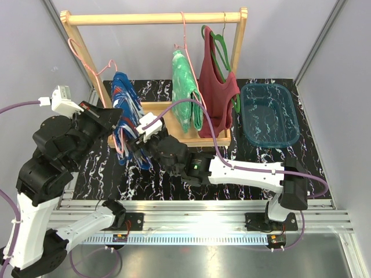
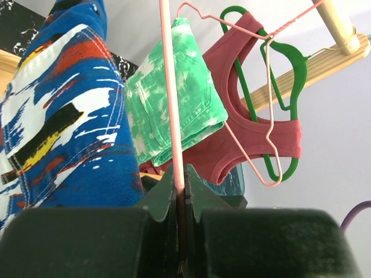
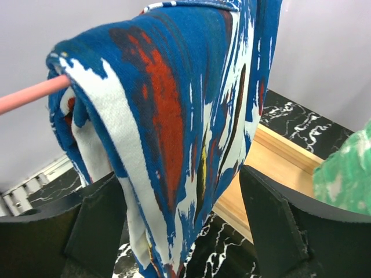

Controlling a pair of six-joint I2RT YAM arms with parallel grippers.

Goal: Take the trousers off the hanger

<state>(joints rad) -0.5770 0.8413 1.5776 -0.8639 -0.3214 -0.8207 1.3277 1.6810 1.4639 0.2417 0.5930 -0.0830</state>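
Note:
The blue trousers (image 1: 124,98) with white and red streaks hang folded over a pink hanger (image 1: 93,69) held left of the wooden rack, off its rail. My left gripper (image 1: 113,119) is shut on that hanger's thin pink wire (image 2: 173,116); the blue trousers (image 2: 64,116) hang just to its right. My right gripper (image 1: 136,139) is open, with one finger on each side of the blue trousers (image 3: 174,116), near their lower part. The green trousers (image 1: 184,92) hang from a second pink hanger on the rail.
The wooden rack (image 1: 151,18) stands at the back on a wooden base (image 3: 272,168). A maroon tank top (image 1: 215,98) hangs on a green hanger (image 2: 290,75) beside the green trousers (image 2: 174,110). A clear blue tub (image 1: 269,113) sits at the right on the black marbled mat.

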